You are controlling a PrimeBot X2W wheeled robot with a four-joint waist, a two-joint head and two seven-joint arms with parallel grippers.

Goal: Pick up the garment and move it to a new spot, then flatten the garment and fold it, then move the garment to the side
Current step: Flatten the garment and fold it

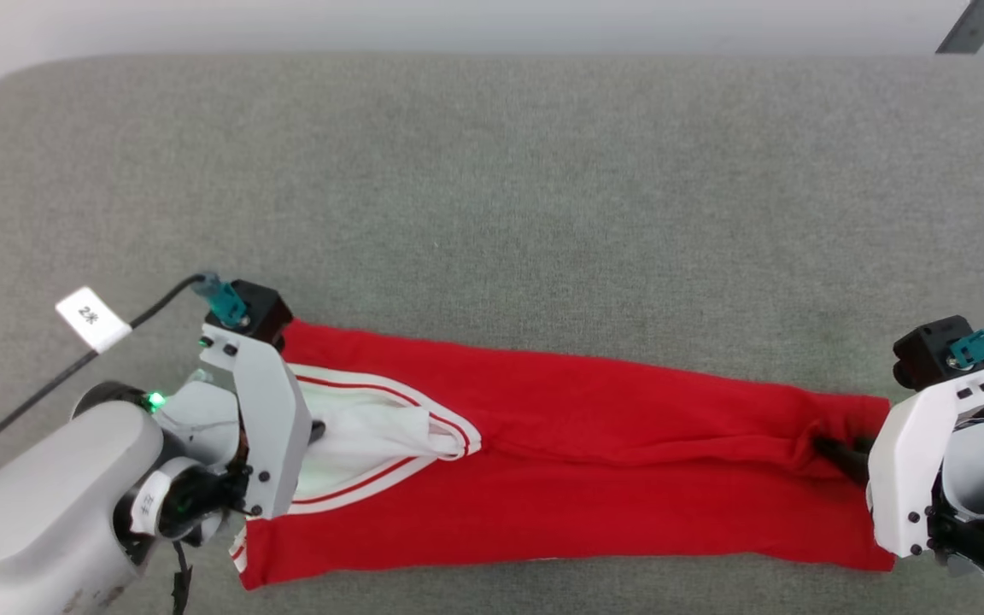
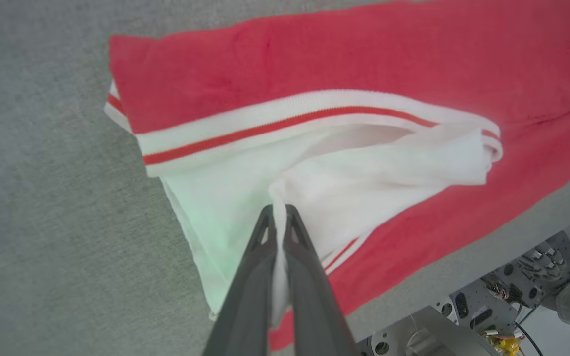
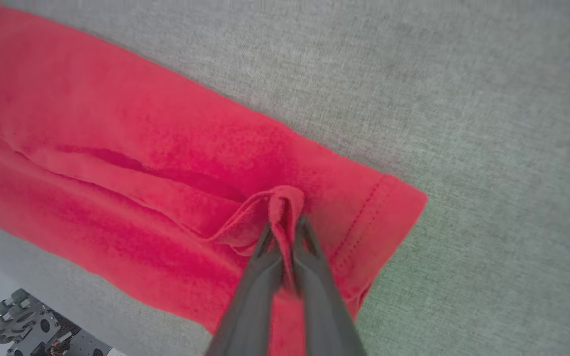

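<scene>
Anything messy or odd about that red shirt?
The garment lies as a long strip, yet its white cloth is bunched where the left claw pinches it, and a red fold puckers at the right claw.

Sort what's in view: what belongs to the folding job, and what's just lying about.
Job: red jersey, folded into a long strip; left pincer, shut on its white cloth; right pincer, pinching its red end.
Lying about: black cable; white label on it; grey surface underneath.
</scene>
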